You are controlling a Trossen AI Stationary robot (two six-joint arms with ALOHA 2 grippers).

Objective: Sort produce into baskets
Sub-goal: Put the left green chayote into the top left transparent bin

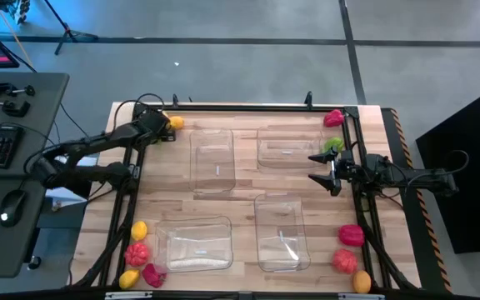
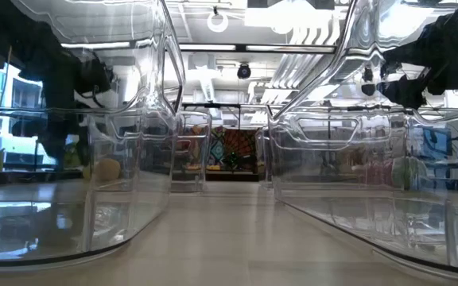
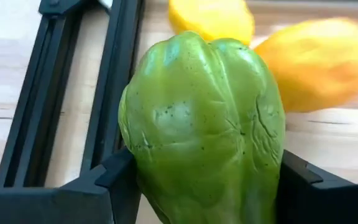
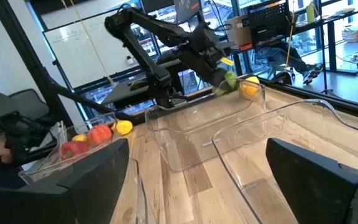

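The left tool (image 3: 204, 186) is clamping a green pepper (image 3: 204, 118) at the far left corner of the worktop (image 1: 240, 204), its two dark fingers (image 3: 104, 186) pressing on the pepper's flanks. In the left wrist view the pepper's long axis is running straight out ahead between the fingers, so the grip is sitting across its narrow width. Just beyond it, two yellow pieces (image 3: 319, 62) are lying on the wood, close behind the pepper.

Now the relation that matters: the nearest clear bin (image 1: 212, 158) is lying just inboard of the left tool, toward the middle of the worktop, with the second far bin (image 1: 286, 146) beyond that. The left arm is plainly the nearer one, so the carry looks like a short sideways swing over the bin's rim.

The right tool (image 1: 330, 171) is hovering beside the second far bin at the right rail, fingers spread apart and holding nothing. A green piece (image 1: 333, 145) is sitting just by it and a red piece (image 1: 333, 118) farther back in the corner.

Two near bins (image 1: 194, 242) are waiting at the front, with red and yellow pieces (image 1: 137, 250) clustered at the front left and more red and orange pieces (image 1: 350, 250) at the front right. All four bins are looking empty, so the sorting appears barely begun.
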